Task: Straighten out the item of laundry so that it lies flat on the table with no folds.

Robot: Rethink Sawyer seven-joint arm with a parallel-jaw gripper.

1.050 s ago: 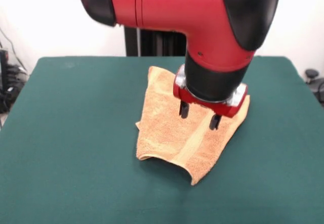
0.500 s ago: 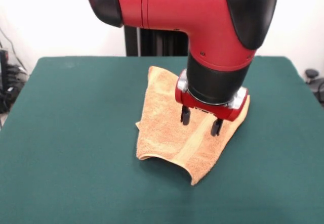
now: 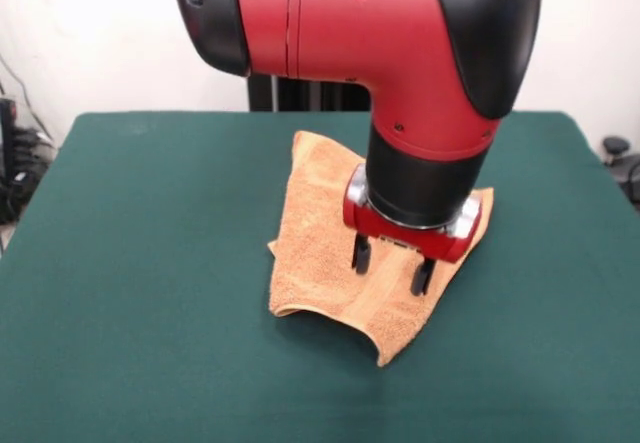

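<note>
An orange-tan towel (image 3: 320, 253) lies rumpled near the middle of the dark green table (image 3: 150, 263). Its near edge curls up off the cloth, and a flat woven band runs diagonally toward the near corner. My gripper (image 3: 391, 266) hangs open just above the towel's near right part, one finger on either side of the band. Nothing sits between the fingers. The red and black arm hides the towel's far right part.
Green table surface stretches wide to the left and right of the towel. Cables and dark equipment (image 3: 15, 163) sit off the table's left edge, and a small black object (image 3: 618, 153) shows past the right edge.
The gripper has come down and slightly toward the near side, closer to the towel. It stays open. The towel has not shifted.
</note>
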